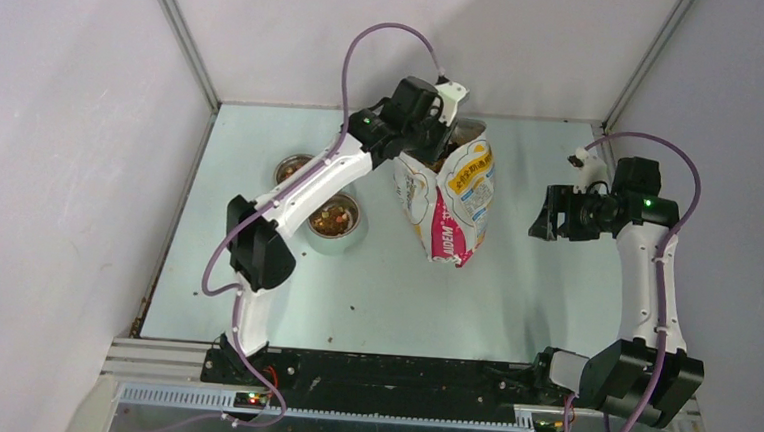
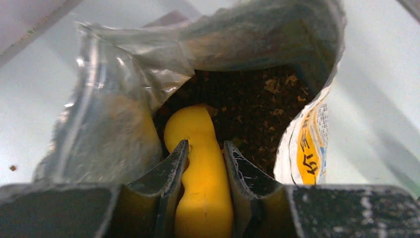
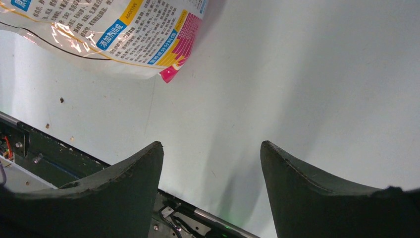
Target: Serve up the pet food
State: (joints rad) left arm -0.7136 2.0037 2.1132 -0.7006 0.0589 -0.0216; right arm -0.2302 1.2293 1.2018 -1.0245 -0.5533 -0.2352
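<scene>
The printed pet food bag [image 1: 454, 205] stands upright mid-table with its top open. My left gripper [image 1: 433, 139] is at the bag's mouth, shut on the orange-yellow scoop's handle [image 2: 203, 168]; the scoop's head points down into the bag and is hidden. Brown kibble [image 2: 247, 106] fills the bag's inside. More kibble lies in the near steel bowl [image 1: 335, 216]. A second steel bowl [image 1: 291, 168] is partly hidden behind my left arm. My right gripper [image 1: 546, 214] is open and empty, hovering right of the bag [image 3: 114, 34].
A few stray kibble bits [image 3: 61, 100] lie on the pale table near the front rail [image 1: 369, 370]. Walls close in on the left, back and right.
</scene>
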